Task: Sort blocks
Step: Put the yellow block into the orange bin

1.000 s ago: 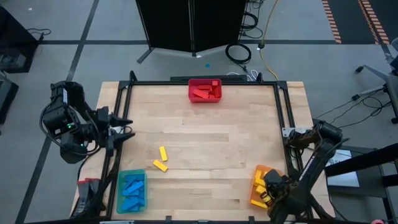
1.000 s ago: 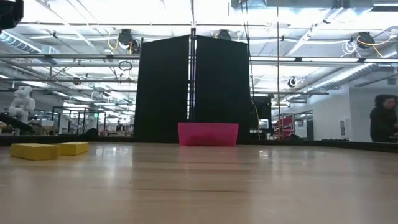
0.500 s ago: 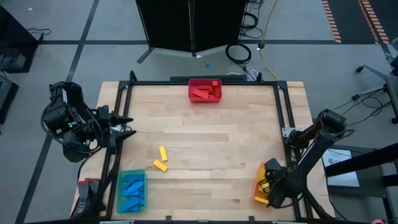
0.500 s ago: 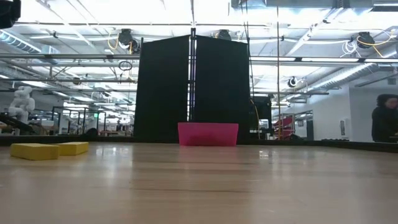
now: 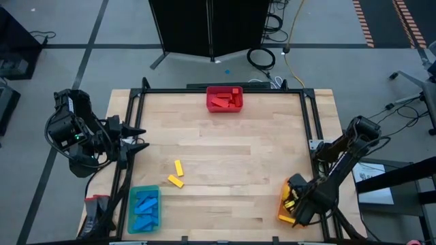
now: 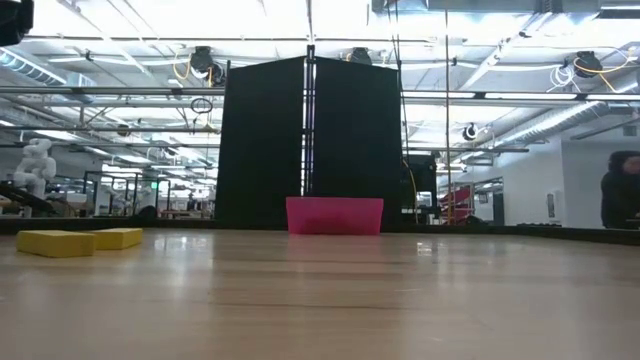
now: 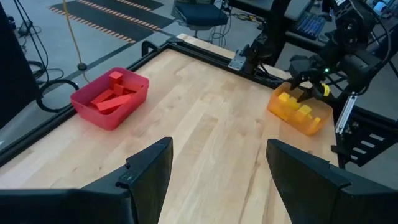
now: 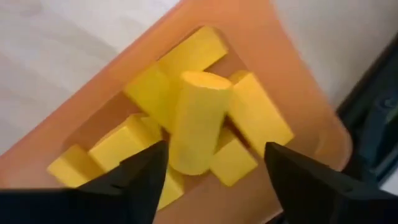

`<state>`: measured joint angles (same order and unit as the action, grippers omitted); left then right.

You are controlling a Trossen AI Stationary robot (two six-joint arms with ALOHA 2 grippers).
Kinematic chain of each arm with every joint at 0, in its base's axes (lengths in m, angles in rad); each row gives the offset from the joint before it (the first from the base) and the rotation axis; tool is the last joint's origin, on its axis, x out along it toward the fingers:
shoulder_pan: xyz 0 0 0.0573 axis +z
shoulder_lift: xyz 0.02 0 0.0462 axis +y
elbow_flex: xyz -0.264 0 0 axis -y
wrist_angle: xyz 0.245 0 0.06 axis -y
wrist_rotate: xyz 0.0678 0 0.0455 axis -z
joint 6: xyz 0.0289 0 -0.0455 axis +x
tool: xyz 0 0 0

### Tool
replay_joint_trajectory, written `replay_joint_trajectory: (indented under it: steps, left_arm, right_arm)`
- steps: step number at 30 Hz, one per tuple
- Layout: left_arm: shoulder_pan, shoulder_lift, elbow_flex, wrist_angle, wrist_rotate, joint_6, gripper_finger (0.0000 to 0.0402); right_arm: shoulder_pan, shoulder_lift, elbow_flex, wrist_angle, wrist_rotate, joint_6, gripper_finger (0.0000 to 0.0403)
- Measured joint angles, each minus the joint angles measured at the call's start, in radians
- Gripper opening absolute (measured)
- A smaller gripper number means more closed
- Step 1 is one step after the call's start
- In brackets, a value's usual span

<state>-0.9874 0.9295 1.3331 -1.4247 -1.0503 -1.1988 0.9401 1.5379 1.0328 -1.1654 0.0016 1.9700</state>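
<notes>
The right gripper (image 5: 294,202) hangs directly over the orange bin (image 5: 282,212) at the near right corner of the wooden surface (image 5: 231,156). In the right wrist view its two dark fingers (image 8: 140,177) stand apart with nothing clamped between them. Just below the fingers lies a heap of yellow blocks (image 8: 245,118) inside the bin, and one rounded yellow piece (image 8: 196,121) lies tilted on top of the heap, in the gap between the fingers but not touched by either.

Well away from that gripper, on the near left part of the surface, two loose yellow blocks (image 5: 176,175) lie close together on the bare wood, one at an angle to the other. Beyond them, at the near left corner, a blue-green bin (image 5: 144,209) holds several blue blocks (image 5: 145,203).

The left gripper (image 5: 138,139) waits at the left edge of the surface, over the black frame, its fingers (image 7: 149,174) standing wide apart and empty. From its wrist view, the red bin (image 7: 111,98) sits off to one side ahead of it and the orange bin with the right arm above it sits farther off, on the other side.

At the far edge of the surface, farthest from both grippers, the red bin holds a pile of red blocks (image 5: 225,101). Behind it stands a black panel (image 6: 310,145).
</notes>
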Motion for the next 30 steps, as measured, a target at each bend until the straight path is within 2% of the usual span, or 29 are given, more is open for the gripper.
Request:
replay_joint_trajectory:
  steps: [5,10,15,18,23,25,28,30]
  left_arm:
    - [0.000,0.000,0.000,-0.011,0.001,0.006,0.0264]
    - [0.000,0.000,0.000,-0.028,0.003,0.007,0.0264]
    - [0.000,0.000,0.000,-0.027,0.003,0.006,0.0264]
    - [0.000,0.000,0.000,-0.026,0.003,0.001,0.0264]
    - [0.000,0.000,0.000,-0.025,0.002,-0.001,0.0264]
    - [0.000,0.000,0.000,-0.025,0.002,-0.001,0.0264]
    - [0.000,0.000,0.000,-0.027,0.001,-0.015,0.0264]
    - [0.000,0.000,0.000,-0.029,0.001,-0.027,0.0264]
  right_arm:
    - [-0.008,0.001,0.044,0.030,0.021,-0.023,0.0279]
    - [-0.061,-0.002,0.209,0.005,0.213,-0.116,0.0262]
    - [-0.215,-0.003,0.376,0.017,0.423,-0.357,0.0244]
    - [-0.364,-0.004,0.401,0.160,0.475,-0.590,0.0235]
    - [-0.593,0.058,0.401,0.530,0.447,-0.948,0.0219]
    - [-0.659,0.113,0.401,0.710,0.374,-1.052,0.0212]
    - [-0.726,0.215,0.403,0.950,0.261,-1.112,0.0202]
    - [-0.757,0.299,0.448,1.002,0.197,-1.134,0.0194]
